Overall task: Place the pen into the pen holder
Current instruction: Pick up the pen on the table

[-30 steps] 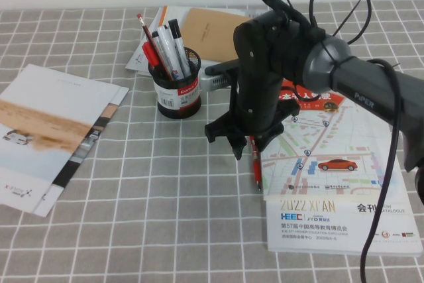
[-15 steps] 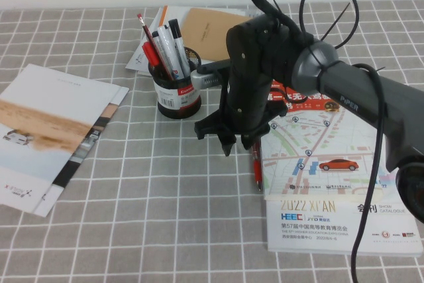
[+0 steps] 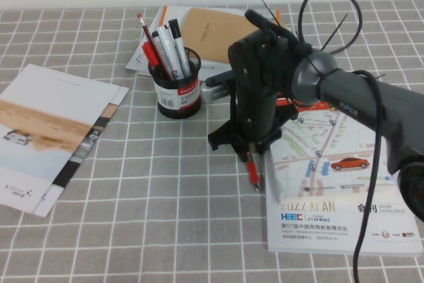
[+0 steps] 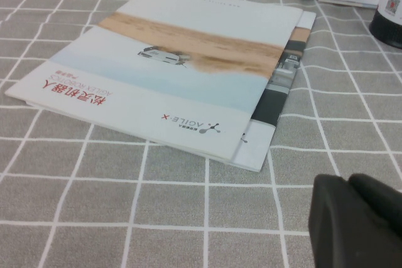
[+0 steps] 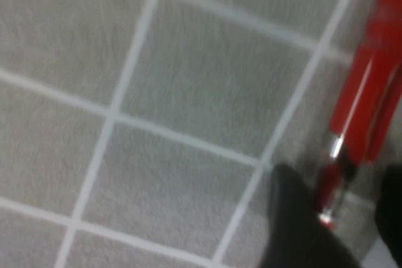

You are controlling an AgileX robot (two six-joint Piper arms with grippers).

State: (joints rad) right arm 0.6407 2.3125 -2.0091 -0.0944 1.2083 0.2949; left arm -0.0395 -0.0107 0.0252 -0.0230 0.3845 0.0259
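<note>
A slim red pen [image 3: 252,168] lies on the checked cloth at frame centre, beside a catalogue [image 3: 338,190]. The right gripper [image 3: 245,150] straddles its upper end, fingers spread, not pinching. The pen is probably light, rigid and slippery; mid-barrel is the best place to grip. The pen holder [image 3: 177,94] stands upper left. The left gripper [image 4: 355,218] hovers near a brochure [image 4: 176,80]; I cannot tell its finger state.

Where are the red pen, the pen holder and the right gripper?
red pen [image 3: 252,171], high view, lower barrel.
pen holder [image 3: 177,99], high view, labelled mesh side.
right gripper [image 3: 243,148], high view, between fingertips.
</note>
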